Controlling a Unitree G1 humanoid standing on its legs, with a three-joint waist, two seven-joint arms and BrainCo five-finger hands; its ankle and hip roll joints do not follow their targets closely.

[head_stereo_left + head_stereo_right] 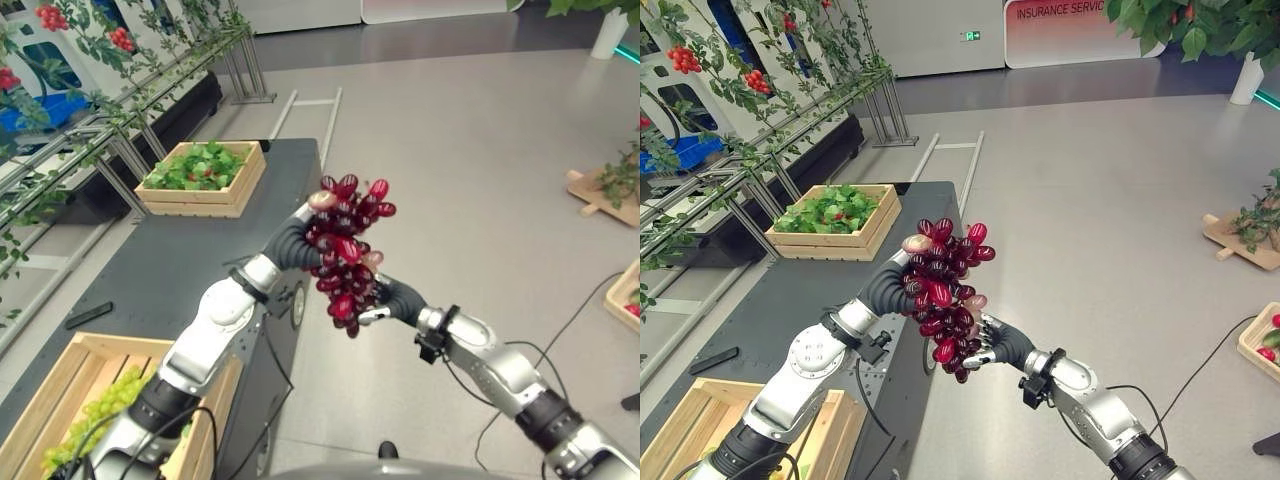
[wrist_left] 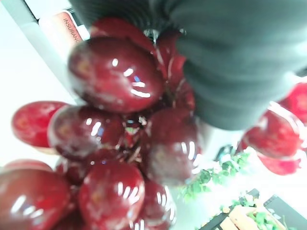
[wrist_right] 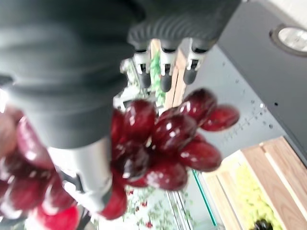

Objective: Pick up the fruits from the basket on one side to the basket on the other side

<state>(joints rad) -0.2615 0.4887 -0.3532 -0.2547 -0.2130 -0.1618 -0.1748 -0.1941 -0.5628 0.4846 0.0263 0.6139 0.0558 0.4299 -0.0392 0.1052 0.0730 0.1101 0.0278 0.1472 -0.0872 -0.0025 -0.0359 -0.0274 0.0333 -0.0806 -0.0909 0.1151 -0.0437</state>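
Your left hand [image 1: 890, 288] and right hand [image 1: 998, 345] meet in the air beside the dark surface [image 1: 190, 260], both against a bunch of red grapes [image 1: 345, 250]. Your left-hand fingers are buried behind the fruit, so I cannot tell their grip. The right wrist view shows straight fingers [image 3: 164, 72] under the bunch. Near you, a wooden basket [image 1: 75, 365] holds green grapes [image 1: 105, 405].

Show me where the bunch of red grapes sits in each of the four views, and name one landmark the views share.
Left eye view: bunch of red grapes at centre, between both hands.
Right eye view: just left of centre, beyond the table's edge.
Left wrist view: fills the frame under the dark cover.
Right wrist view: centre, below the fingers.
Shared landmark: the wooden crate of green grapes, also in the right wrist view.
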